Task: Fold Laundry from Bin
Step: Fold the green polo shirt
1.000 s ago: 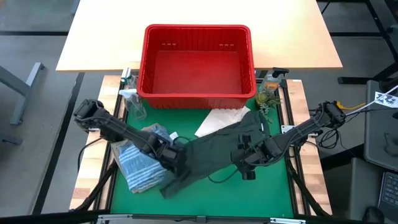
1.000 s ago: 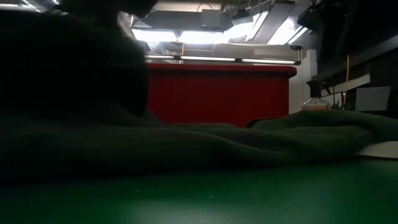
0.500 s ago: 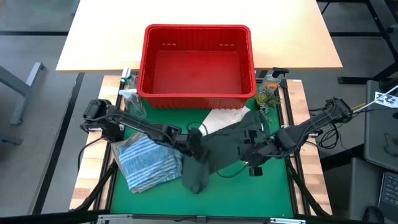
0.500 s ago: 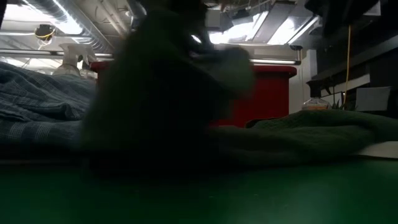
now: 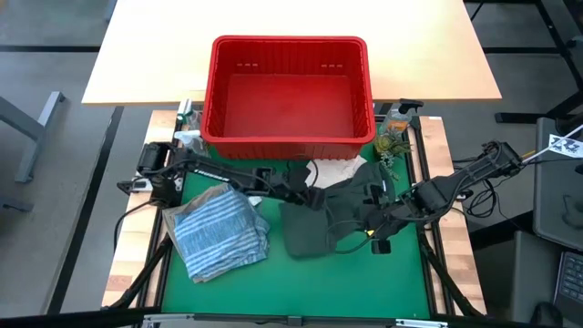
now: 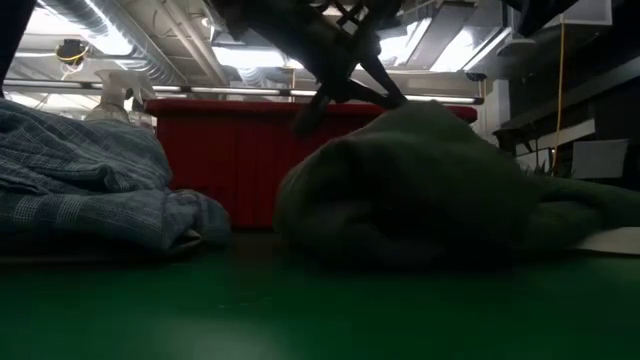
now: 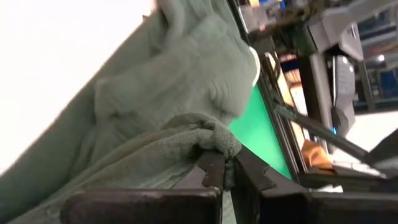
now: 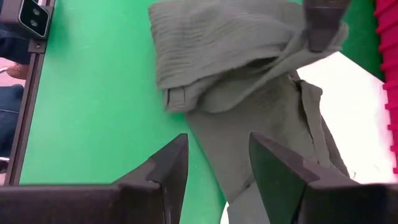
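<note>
The dark green garment (image 5: 332,219) lies bunched on the green mat, right of centre; in the low view it is a mound (image 6: 420,185). My left gripper (image 5: 316,197) reaches across from the left and is shut on a raised part of it. My right gripper (image 8: 214,165) hovers open above the garment's right side, touching nothing. The blue-white striped shirt (image 5: 217,235) lies folded on the mat at the left. Beyond them stands the red bin (image 5: 290,91), with nothing showing inside. My left gripper pinches a bunched fold at the garment's edge (image 7: 211,138) between its two fingers. The fingers come slanting down from the table's left. The held fold is raised over the rest of the garment (image 6: 400,112), which lies heaped on the mat.
A flat white piece (image 5: 330,171) lies partly under the garment, in front of the bin. A spray bottle (image 5: 191,146) stands at the bin's left corner, a bottle and a small plant (image 5: 392,135) at its right. Bare mat (image 5: 301,292) lies along the near edge.
My left gripper has swept from the near left toward the table's right and far side, still shut on the garment. The garment's left end has been drawn over onto its right part, so the spread cloth is now a folded heap. My right gripper has risen slightly.
</note>
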`<state>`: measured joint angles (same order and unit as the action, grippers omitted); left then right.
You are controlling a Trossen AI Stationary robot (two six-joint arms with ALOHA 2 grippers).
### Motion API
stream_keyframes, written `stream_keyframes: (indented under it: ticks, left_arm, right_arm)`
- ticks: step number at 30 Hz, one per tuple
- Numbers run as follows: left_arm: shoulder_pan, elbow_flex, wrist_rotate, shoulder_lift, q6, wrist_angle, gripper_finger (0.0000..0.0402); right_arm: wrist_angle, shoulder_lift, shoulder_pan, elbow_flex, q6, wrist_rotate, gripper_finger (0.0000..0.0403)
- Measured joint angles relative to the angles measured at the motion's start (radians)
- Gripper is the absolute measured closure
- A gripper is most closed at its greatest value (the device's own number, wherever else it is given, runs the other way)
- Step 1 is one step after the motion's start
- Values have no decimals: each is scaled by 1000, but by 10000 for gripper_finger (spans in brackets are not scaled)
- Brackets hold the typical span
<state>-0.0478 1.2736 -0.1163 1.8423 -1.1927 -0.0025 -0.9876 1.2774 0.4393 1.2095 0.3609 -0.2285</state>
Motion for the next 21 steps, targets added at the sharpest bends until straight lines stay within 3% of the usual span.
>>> stream_keyframes:
  ticks: [6, 13, 21]
  left_arm:
    - [7, 0, -54, 0, 0, 34, 396]
    - [-6, 0, -55, 0, 26, 40, 395]
    - [-16, 0, -54, 0, 43, 41, 395]
  right_arm:
    - [0, 1, 0, 0, 5, -41, 233]
    - [71, 16, 0, -80, 170, 0, 233]
    - [431, 16, 0, -327, 278, 151, 233]
